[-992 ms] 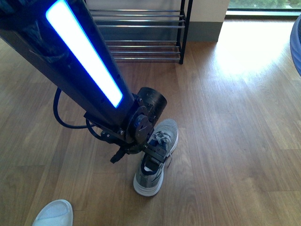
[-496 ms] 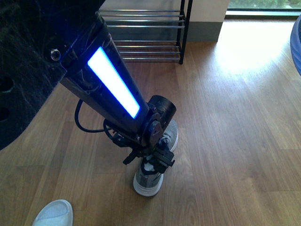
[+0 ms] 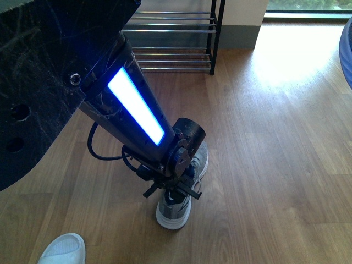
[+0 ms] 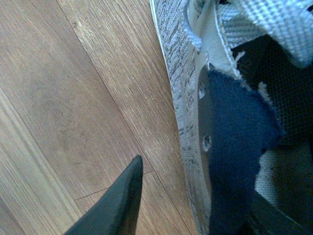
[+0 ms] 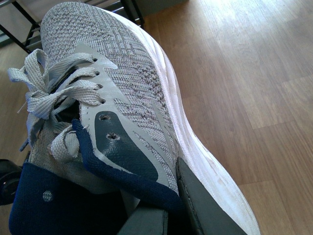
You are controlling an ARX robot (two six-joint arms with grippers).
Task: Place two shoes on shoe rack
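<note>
- One grey sneaker lies on the wooden floor, near the middle. Its toe points toward the shoe rack.
- The left claw is down at the back opening of this sneaker, where the dark blue lining is.
- From the left wrist camera, one dark finger hangs over the bare floor, beside the sneaker's side and not touching it. The other finger is down in the opening, mostly hidden. So this claw is spread wide across the shoe's side wall and is not squeezing it.
- The left arm has a bright blue-white light strip along it.
- The same grey sneaker shows in the right wrist camera. The right claw is pinching its side by the blue collar, with one dark finger pressed on the outside.
- The rack's black bars show just past that sneaker's toe.
- The shoe rack stands at the far end of the floor, against the wall, well apart from the sneaker on the floor.
- A white shoe pokes in at the near left corner of the floor.
</note>
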